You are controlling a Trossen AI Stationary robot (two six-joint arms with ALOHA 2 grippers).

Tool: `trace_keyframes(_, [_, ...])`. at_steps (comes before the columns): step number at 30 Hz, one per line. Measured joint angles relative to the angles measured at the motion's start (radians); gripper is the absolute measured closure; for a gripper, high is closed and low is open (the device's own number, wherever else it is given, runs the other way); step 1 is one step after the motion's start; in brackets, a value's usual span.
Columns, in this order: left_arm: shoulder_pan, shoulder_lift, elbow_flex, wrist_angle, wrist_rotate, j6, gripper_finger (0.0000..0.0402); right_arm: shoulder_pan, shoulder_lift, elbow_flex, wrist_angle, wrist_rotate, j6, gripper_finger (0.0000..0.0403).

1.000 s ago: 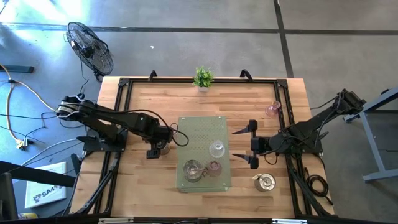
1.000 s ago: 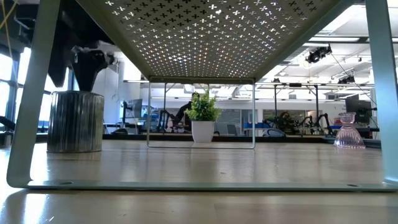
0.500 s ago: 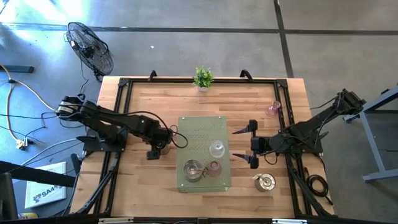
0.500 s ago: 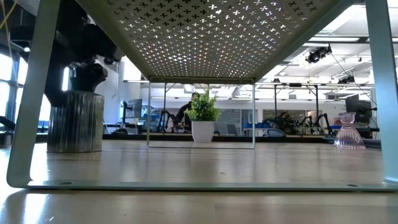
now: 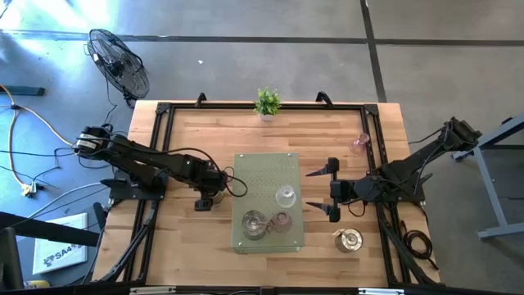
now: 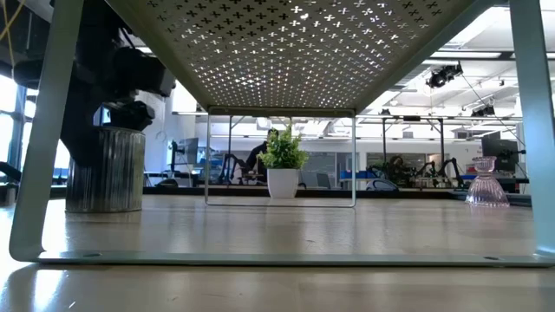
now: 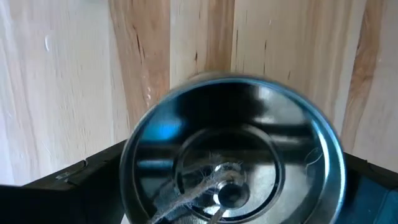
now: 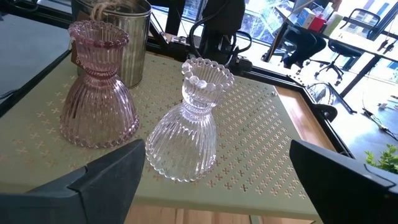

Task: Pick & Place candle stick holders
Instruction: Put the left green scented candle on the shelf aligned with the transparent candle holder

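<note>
A silver metal candle stick holder (image 7: 230, 162) stands on its base on the wooden table (image 5: 188, 131), left of the green perforated stand (image 5: 266, 168); the low view shows its ribbed wall (image 6: 106, 169). My left gripper (image 5: 208, 197) points down over it, open, one finger on either side of its rim. On the stand rest a clear glass holder (image 8: 189, 118), a pink glass holder (image 8: 96, 93) and a silver one (image 8: 127, 37). My right gripper (image 5: 329, 191) waits open and level at the stand's right edge.
A pink glass holder (image 5: 359, 144) stands near the table's right edge, and another silver holder (image 5: 348, 239) near the front right. A small potted plant (image 5: 267, 102) sits at the far edge. Black rails (image 5: 155, 147) frame the table.
My left gripper has come down over the silver holder on the table, staying open, and its fingers now reach the holder's top. The holder has not moved.
</note>
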Motion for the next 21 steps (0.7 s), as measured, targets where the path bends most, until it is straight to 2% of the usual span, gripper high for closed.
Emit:
trace_keyframes(11, [0.0, 0.0, -0.005, 0.042, -0.002, -0.006, 0.0002, 0.0, 0.0, 0.0, 0.0, 0.0, -0.002, 0.001])
trace_keyframes(21, [0.0, 0.0, -0.005, 0.041, 0.047, -0.007, 0.0002, 0.0, 0.0, 0.0, 0.0, 0.0, -0.002, 0.001])
